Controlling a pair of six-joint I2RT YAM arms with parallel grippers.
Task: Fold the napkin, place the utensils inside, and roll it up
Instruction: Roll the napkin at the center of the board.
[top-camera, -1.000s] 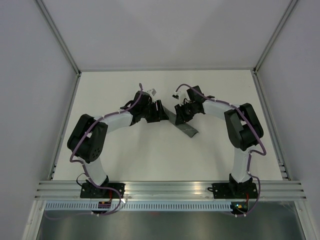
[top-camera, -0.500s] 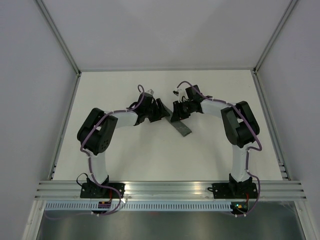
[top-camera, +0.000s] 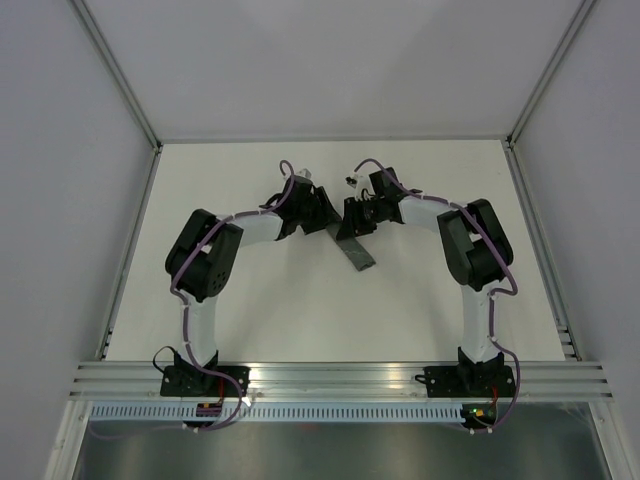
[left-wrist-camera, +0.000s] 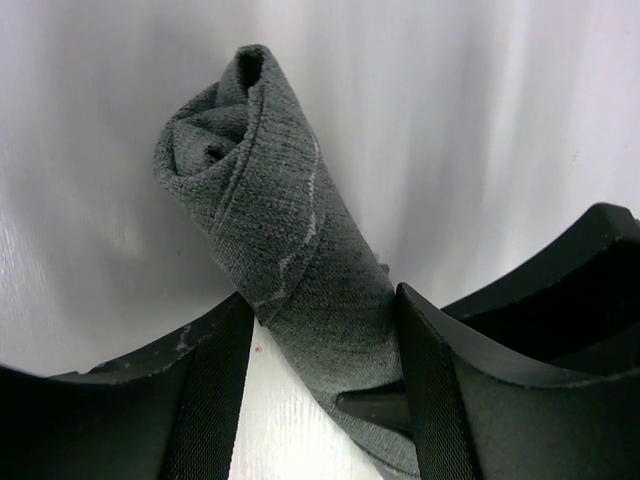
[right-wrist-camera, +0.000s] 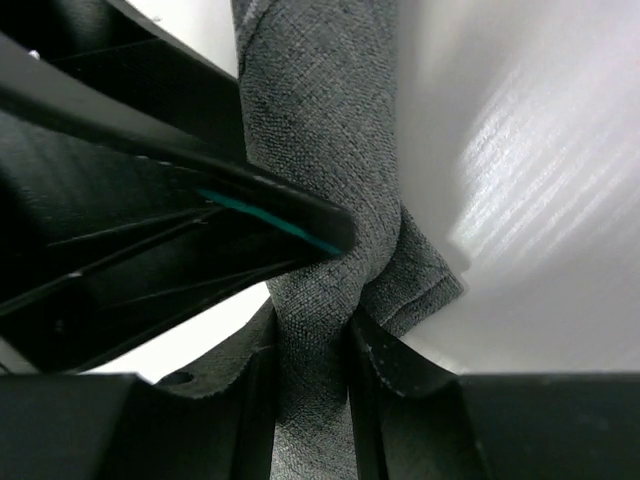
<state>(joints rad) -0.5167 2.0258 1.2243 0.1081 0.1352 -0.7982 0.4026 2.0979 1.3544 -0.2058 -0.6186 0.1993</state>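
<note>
The napkin (top-camera: 358, 254) is a dark grey cloth rolled into a tight tube, lying slantwise on the white table (top-camera: 250, 310). My left gripper (top-camera: 329, 214) and right gripper (top-camera: 350, 222) meet at its far end. In the left wrist view the roll (left-wrist-camera: 285, 225) sits between the jaws of my left gripper (left-wrist-camera: 320, 305), both pads touching it. In the right wrist view my right gripper (right-wrist-camera: 312, 335) pinches the cloth (right-wrist-camera: 320, 120) tight, with a left finger (right-wrist-camera: 200, 190) close beside it. No utensil shows; what the roll holds is hidden.
Grey enclosure walls and metal frame rails (top-camera: 130, 250) bound the table on three sides. An aluminium rail (top-camera: 340, 380) with the arm bases runs along the near edge.
Both grippers and the roll's far end have shifted a little toward the back. The left arm's elbow has swung inward to the right. The roll's free end now lies further left.
</note>
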